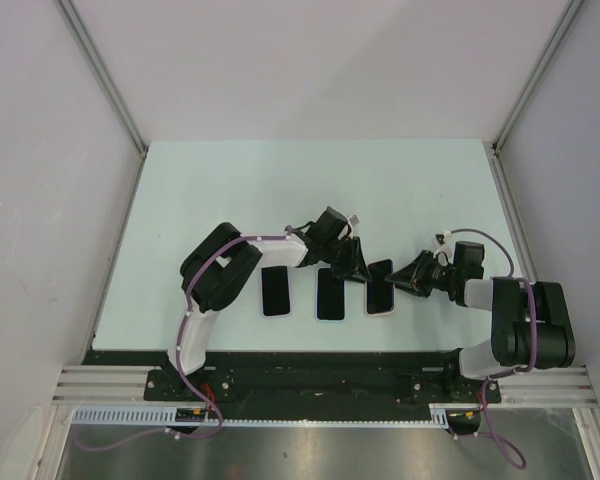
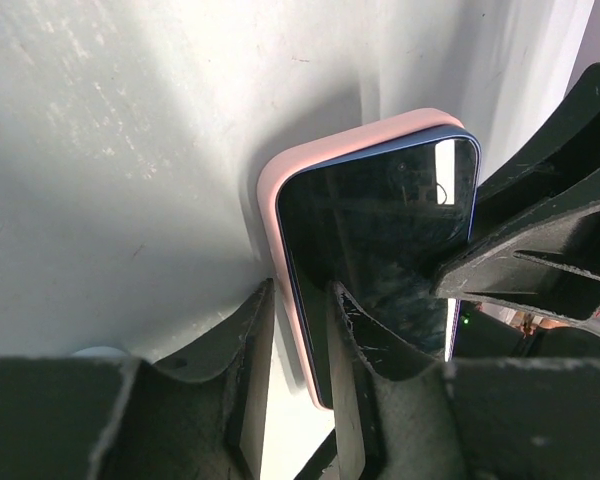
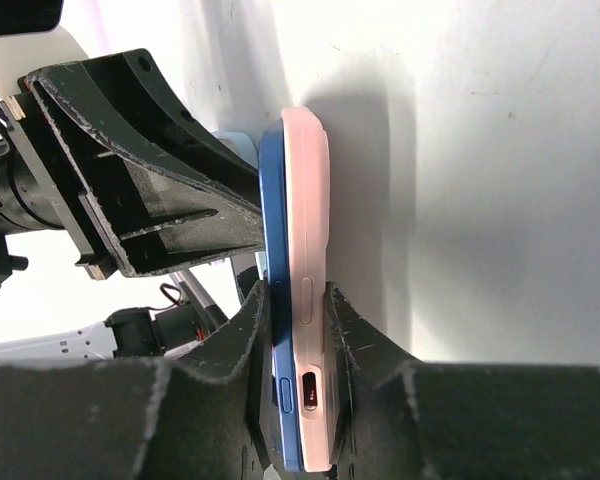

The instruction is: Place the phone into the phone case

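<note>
Two grippers: both working one phone.
Right gripper (image 3: 298,400): clamped across blue phone (image 3: 272,250) and pink case (image 3: 308,230) together.
Left gripper (image 2: 300,340): fingers straddling the case edge, open, not pinching it.
Phone position: partly seated, edge proud of case.
Method: press edge evenly, hold case steady.
Nearby: two more phones (image 1: 276,291) on table (image 1: 280,180).

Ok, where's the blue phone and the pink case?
Blue-edged phone with dark glass screen (image 2: 380,240): left wrist view, middle of the screen.
Pale pink soft phone case (image 3: 306,220): right wrist view, on its long side wall.
</note>
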Controlling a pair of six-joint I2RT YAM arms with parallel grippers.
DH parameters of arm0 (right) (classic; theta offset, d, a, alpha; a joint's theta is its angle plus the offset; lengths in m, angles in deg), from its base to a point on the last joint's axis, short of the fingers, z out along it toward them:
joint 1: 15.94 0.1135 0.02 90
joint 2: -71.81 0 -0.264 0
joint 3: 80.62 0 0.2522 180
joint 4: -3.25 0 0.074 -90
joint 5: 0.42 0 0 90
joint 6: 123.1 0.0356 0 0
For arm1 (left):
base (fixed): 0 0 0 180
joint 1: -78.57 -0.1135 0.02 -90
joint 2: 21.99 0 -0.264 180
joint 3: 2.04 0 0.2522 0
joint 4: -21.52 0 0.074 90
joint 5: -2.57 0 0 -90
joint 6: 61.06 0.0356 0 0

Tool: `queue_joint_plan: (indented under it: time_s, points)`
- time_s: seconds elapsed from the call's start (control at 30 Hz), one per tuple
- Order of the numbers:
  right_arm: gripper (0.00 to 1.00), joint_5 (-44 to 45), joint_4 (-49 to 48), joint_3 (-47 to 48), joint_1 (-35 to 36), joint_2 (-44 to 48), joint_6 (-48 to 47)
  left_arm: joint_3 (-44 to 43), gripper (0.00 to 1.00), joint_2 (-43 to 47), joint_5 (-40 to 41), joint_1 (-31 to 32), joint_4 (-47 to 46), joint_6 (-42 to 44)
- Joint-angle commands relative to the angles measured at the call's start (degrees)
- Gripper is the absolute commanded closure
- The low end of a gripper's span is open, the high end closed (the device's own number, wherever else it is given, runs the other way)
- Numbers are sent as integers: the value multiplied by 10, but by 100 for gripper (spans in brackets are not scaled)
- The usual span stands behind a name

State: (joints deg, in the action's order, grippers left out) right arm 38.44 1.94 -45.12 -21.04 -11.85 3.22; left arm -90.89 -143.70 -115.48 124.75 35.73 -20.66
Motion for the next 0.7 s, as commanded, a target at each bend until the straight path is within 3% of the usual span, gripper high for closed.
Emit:
queue_joint_plan:
  time_s: [0.0, 0.1, 0.17, 0.2, 0.23, 0.67]
  points:
    - [100, 20, 33, 13, 2, 29, -5, 10, 67, -3, 1, 14, 6, 0]
    - [99, 20, 48, 17, 2, 39, -9, 9, 67, -4, 2, 14, 7, 0]
    - [82, -1, 40, 17, 2, 45, -2, 9, 67, -5, 2, 14, 7, 0]
    - [65, -7, 36, 17, 2, 48, 8, 9, 67, -5, 1, 14, 7, 0]
    - [61, -14, 30, 17, 2, 53, 12, 9, 67, -5, 1, 14, 7, 0]
    - [63, -1, 33, 17, 2, 55, 18, 11, 61, -3, 1, 15, 6, 1]
